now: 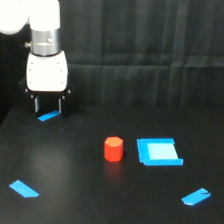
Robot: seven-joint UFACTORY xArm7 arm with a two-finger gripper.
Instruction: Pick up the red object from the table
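Observation:
The red object [113,149] is a small red-orange hexagonal block standing upright on the black table [75,170], near the middle. My gripper [48,105] hangs from the white arm at the exterior view's upper left, well away from the block, up and to the left of it. Its two dark fingers point down with a gap between them and hold nothing. They hover just above a blue tape strip [48,117].
A flat blue square piece [159,152] lies just right of the red block. Blue tape strips lie at the front left [23,188] and front right [195,197]. A black curtain [150,30] hangs behind the table.

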